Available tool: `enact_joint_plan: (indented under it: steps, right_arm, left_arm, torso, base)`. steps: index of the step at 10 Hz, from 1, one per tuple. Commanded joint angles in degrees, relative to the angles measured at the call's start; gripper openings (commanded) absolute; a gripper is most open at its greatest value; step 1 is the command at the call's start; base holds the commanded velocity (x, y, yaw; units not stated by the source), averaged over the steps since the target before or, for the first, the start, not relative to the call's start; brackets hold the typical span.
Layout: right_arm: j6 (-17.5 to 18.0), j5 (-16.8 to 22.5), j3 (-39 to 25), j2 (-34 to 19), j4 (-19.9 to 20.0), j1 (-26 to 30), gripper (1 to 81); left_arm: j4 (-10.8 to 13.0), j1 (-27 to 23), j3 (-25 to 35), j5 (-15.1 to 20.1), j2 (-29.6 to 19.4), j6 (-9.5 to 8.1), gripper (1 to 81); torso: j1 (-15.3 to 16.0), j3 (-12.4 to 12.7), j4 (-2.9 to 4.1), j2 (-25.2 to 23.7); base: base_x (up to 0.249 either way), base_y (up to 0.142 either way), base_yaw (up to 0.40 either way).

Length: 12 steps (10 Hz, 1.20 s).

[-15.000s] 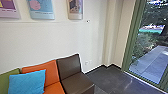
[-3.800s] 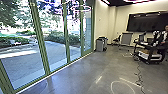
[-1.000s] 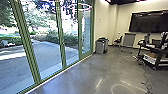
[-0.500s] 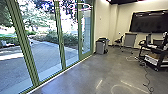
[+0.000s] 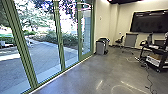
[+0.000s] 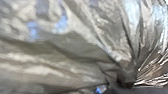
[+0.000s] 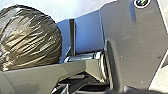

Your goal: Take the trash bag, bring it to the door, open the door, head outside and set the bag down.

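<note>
Okay, so the left claw [image 6: 126, 83] has the neck of the trash bag [image 7: 30, 40] pinched tight. The plastic is bunched up right at that claw, and creases fan out from it into a big shiny brownish-grey bulge. From the right wrist camera the bag looks round and full, partly behind one of the robot's own arm parts and near its wide dark plate [image 7: 135, 45]. As for the right claw, honestly can't tell if it's wide, narrow or on anything.

Over on the left claw's side, forward of it, there's a row of glass panes in green frames [image 5: 59, 37], with paving [image 5: 42, 56] and bushes [image 5: 51, 37] outside. A ring of light shows up on the glass, up high.

Straight out ahead of the claws it's a grey floor [image 5: 100, 72], kinda glossy, with bright streaks on it. Further out from them, a grey bin [image 5: 101, 47] stands near the far end of the panes. Past that there's an office chair [image 5: 119, 41], then a grey panel [image 5: 130, 40], with a big dark screen [image 5: 147, 22] on the wall behind.

Ahead on the right claw's side is a black cart [image 5: 161, 52] with a white box [image 5: 153, 60] low down on it, and a dark cable [image 5: 148, 77] wiggles across the floor beside it.
</note>
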State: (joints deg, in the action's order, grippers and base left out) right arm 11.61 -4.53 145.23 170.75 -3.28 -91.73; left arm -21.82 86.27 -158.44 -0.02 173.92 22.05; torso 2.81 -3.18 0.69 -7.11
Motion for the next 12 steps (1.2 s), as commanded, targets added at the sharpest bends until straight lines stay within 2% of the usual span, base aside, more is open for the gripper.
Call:
enact_joint_plan:
  steps: [1,12]
  right_arm:
    - [-0.4,3.0,-0.6,0.3,-0.9,2.3,81.1]
    - [-0.4,3.0,-0.2,0.5,-0.9,2.4,81.1]
  left_arm:
    - [0.5,-2.9,0.1,3.4,-0.2,0.27,1.0]
    - [0.6,-2.9,0.1,3.3,0.1,0.71,1.0]
  torso:
    - [0.0,0.0,0.00,0.0]
    - [0.0,0.0,0.00,0.0]
  base:
    - [0.141,0.000,0.000]
    - [0.144,0.000,0.000]
